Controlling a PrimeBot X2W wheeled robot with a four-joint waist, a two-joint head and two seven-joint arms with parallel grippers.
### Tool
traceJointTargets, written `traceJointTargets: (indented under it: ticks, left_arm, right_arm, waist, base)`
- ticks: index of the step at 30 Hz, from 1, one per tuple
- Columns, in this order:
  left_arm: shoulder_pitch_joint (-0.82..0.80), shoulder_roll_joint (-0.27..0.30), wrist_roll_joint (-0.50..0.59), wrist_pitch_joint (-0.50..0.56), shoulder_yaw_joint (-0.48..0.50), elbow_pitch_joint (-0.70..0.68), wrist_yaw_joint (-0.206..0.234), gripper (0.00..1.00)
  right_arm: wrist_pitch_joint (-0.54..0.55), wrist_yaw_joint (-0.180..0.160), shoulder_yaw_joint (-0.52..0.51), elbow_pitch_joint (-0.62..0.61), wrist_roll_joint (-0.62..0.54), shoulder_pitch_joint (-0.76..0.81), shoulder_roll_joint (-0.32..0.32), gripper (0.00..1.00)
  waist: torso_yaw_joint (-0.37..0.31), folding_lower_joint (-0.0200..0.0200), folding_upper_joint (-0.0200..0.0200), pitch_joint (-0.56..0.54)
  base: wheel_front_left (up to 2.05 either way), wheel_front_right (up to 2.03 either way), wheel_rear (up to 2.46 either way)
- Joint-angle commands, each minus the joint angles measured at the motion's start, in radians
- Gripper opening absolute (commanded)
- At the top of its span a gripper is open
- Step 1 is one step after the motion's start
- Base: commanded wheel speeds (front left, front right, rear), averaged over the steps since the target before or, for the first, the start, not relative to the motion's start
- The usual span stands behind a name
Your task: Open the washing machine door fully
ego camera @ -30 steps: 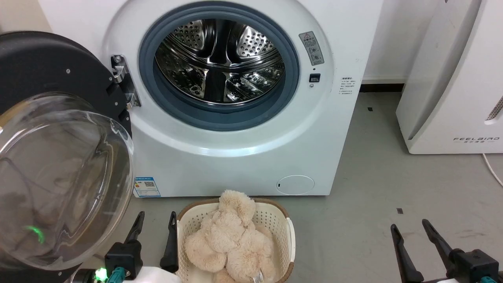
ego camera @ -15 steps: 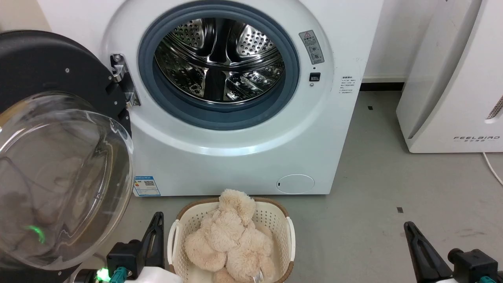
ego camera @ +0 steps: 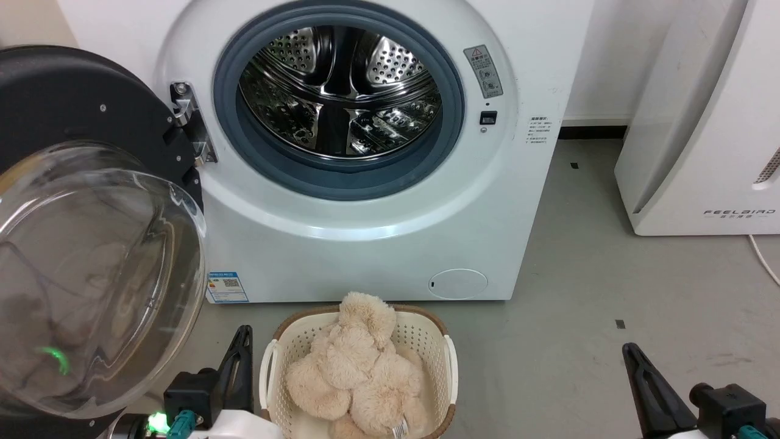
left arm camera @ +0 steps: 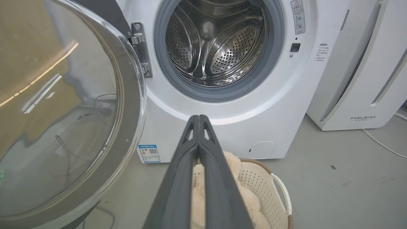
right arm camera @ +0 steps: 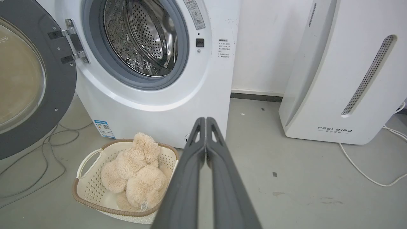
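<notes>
The washing machine door (ego camera: 79, 103), a black disc with a clear bulging glass bowl (ego camera: 91, 274), stands swung far out to the left on its hinge (ego camera: 192, 131). The white washing machine (ego camera: 365, 256) shows its grey rubber ring and bare steel drum (ego camera: 338, 91). My left gripper (ego camera: 244, 334) is shut and empty, low beside the door's lower edge, not touching it. My right gripper (ego camera: 630, 351) is shut and empty over the floor at the lower right. In the left wrist view the shut left gripper (left arm camera: 198, 118) points at the machine front, door (left arm camera: 130, 105) to its left. The right gripper (right arm camera: 205, 120) is shut too.
A cream basket (ego camera: 450, 366) holding a beige plush toy (ego camera: 353, 366) sits on the floor right in front of the machine, between my arms. A white FEELBIRD appliance (ego camera: 701, 122) stands at the right with a white cable (ego camera: 765, 262). Dark cables (right arm camera: 47, 159) lie under the door.
Both grippers have gone from open to shut and sit in about the same place in the picture. The door has not moved.
</notes>
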Motion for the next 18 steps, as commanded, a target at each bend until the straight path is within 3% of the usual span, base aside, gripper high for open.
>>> traceJointTargets:
  ticks: [1,18]
  left_arm:
    - [-0.007,-0.007,0.013,0.006,0.008,-0.006,-0.007,0.00]
    - [-0.012,-0.030,0.047,0.028,0.042,-0.017,-0.035,0.00]
  right_arm:
    - [0.003,0.000,0.003,0.005,-0.010,-0.023,0.001,0.00]
    - [0.007,0.000,0.011,0.019,-0.018,-0.048,0.001,0.00]
  waist:
    - [0.000,0.0000,0.0000,0.000]
    - [-0.001,0.0000,0.0000,0.005]
  base:
    - [0.00,0.00,0.00]
    - [0.00,0.00,0.00]
